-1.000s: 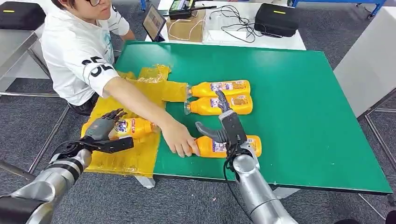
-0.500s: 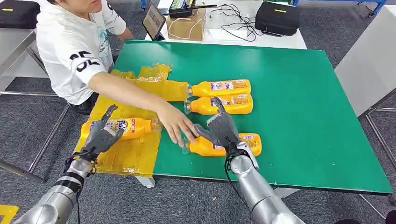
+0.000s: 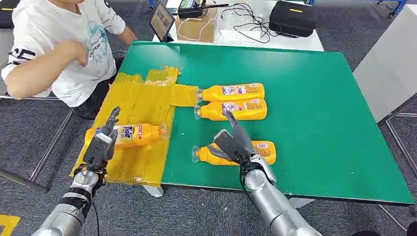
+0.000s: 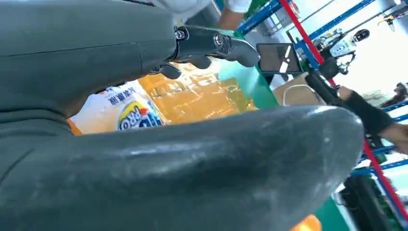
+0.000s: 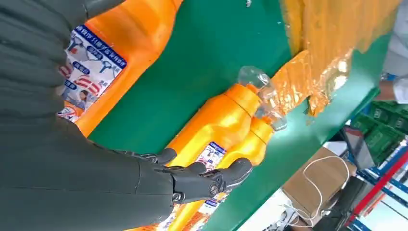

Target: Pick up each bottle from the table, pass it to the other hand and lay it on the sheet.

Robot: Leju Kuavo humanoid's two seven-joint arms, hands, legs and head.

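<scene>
While my right robot hand [image 3: 235,142] sits over the nearest bottle [image 3: 260,151], its fingers are spread and curved above the label without closing around it, so it holds nothing. That bottle lies on its side on the green table [image 3: 319,98], near the front edge, with its clear cap pointing toward the yellow sheet [image 3: 142,103]. In my right wrist view the same bottle [image 5: 120,43] shows just beside my palm, and my dark fingertips [image 5: 231,173] reach toward the two farther bottles.

Those two bottles lie side by side farther back on the table, touching or nearly touching along their length: the back one [image 3: 231,92] has its cap at the edge of the sheet, and the front one [image 3: 232,110] lies just beside it.

A fourth bottle [image 3: 129,134] already lies on the sheet, on its side, cap pointing toward the green surface. My left robot hand [image 3: 102,142] is moving at its base end with fingers stretched out and apart, gripping nothing; whether it touches the bottle I cannot tell. My left wrist view shows that bottle's label [image 4: 122,110] close under my extended fingers [image 4: 216,43].

A person [image 3: 59,44] in a white shirt sits at the table's far left corner, arm drawn back from the table. Beyond the table stand a cardboard box [image 3: 199,27] and a black case [image 3: 292,18].
</scene>
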